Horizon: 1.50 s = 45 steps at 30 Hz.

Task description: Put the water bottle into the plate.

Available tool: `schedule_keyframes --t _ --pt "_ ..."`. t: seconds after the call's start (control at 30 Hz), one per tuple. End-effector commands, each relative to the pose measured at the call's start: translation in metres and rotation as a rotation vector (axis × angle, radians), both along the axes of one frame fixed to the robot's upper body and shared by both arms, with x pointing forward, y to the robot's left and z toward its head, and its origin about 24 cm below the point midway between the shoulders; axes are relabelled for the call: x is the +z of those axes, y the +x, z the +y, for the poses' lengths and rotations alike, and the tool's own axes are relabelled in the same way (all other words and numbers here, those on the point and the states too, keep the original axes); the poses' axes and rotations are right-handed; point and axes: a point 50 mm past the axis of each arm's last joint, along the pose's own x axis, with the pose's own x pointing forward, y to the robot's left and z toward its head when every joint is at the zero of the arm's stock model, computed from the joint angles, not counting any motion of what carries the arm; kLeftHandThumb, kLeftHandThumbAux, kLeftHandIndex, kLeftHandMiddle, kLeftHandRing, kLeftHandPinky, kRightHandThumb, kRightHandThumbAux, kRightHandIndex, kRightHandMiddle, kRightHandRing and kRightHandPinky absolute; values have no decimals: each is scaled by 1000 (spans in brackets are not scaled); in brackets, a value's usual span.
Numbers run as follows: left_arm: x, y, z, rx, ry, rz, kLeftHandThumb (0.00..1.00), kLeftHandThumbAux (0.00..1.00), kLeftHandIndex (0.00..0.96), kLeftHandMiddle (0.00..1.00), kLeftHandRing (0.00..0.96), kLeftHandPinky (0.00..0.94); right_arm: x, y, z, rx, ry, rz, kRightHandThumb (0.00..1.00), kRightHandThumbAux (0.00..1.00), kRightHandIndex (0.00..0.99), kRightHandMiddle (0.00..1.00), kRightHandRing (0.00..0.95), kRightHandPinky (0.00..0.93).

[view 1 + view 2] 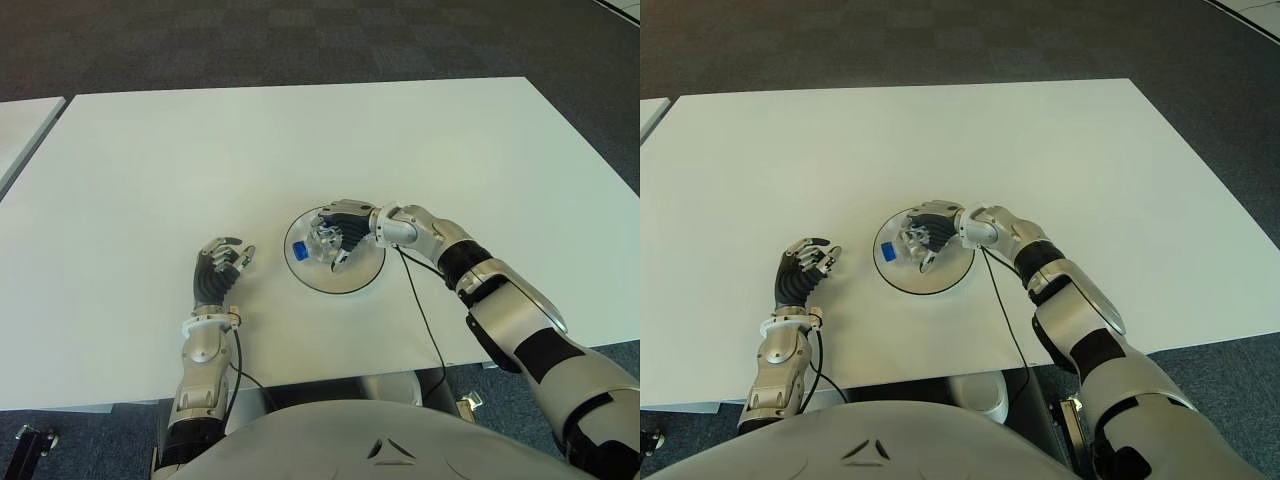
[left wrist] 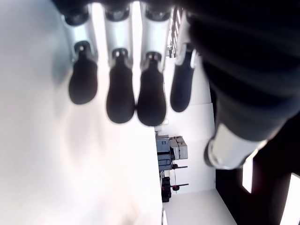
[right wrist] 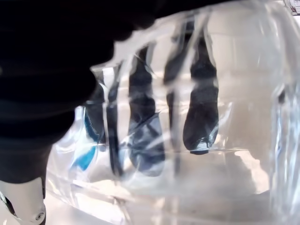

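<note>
White rectangular table, smooth top, standing on dark carpeted floor. Near the front middle, a round white plate with a dark rim, flat on the tabletop. Second white table just beside it at the robot's far left, a narrow gap between the two. Thin black cable trailing across the top near the front edge

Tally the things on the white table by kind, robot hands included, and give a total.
Water bottle, clear with a blue cap, held by the right robot hand over the plate: 1
Plate, white with a dark rim: 1
Robot hands, the right one plus the left robot hand holding nothing left of the plate: 2
Total: 4
</note>
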Motion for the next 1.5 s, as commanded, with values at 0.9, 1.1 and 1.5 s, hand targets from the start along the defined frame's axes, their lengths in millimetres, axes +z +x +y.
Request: schedule_keyframes --t 0.9,1.1,1.5 --pt "-5 -1 0 3 -1 33 708 712 438 706 689 678 -26 -18 -7 41 16 -48 151 357 0 0 0 0" --pt "-5 -1 0 0 -1 33 708 712 438 705 687 674 -25 -17 -7 38 18 -57 120 336 0 0 0 0" --pt "-5 -1 0 -6 -5 29 708 712 438 703 686 673 -23 -16 -7 28 57 -99 56 331 0 0 0 0"
